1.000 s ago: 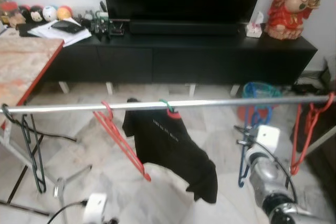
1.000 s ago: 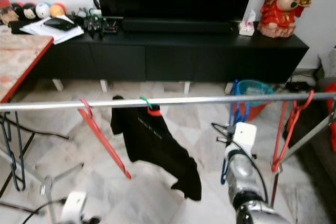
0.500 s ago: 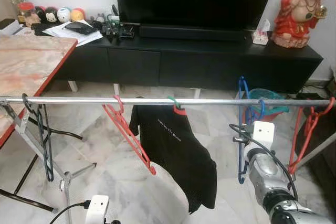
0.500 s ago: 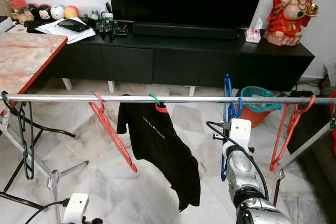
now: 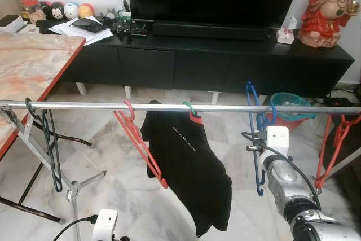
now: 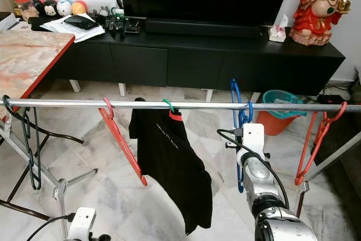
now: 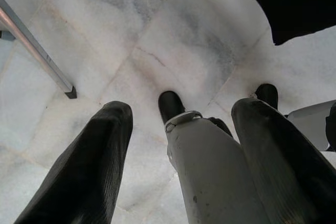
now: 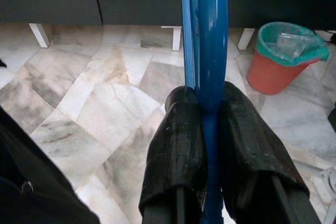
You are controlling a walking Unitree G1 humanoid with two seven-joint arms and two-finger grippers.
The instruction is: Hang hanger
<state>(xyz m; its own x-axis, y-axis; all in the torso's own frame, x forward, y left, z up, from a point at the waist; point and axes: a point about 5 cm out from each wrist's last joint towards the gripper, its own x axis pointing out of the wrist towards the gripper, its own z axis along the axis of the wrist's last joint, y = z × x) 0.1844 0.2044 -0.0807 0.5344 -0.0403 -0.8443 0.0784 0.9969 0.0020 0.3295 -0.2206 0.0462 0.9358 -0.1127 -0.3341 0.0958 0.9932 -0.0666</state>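
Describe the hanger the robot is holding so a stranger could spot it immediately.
Follow the silver rail across the room toward its right end. The blue hanger sits between the black T-shirt and a red hanger, clamped in the right gripper; no other hanger here is blue.

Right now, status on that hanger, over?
Right hand shut on blue plastic hanger, hook over silver metal rail. Left hand open, idle. Black T-shirt hangs alongside, apart.

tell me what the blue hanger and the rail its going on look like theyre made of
Blue hanger: looks like moulded plastic, glossy, with one even colour and soft highlights along its thick rounded bar; the right pincer is clamped on it. Rail: looks like bare metal tube, silvery, with a bright streak running along its length.
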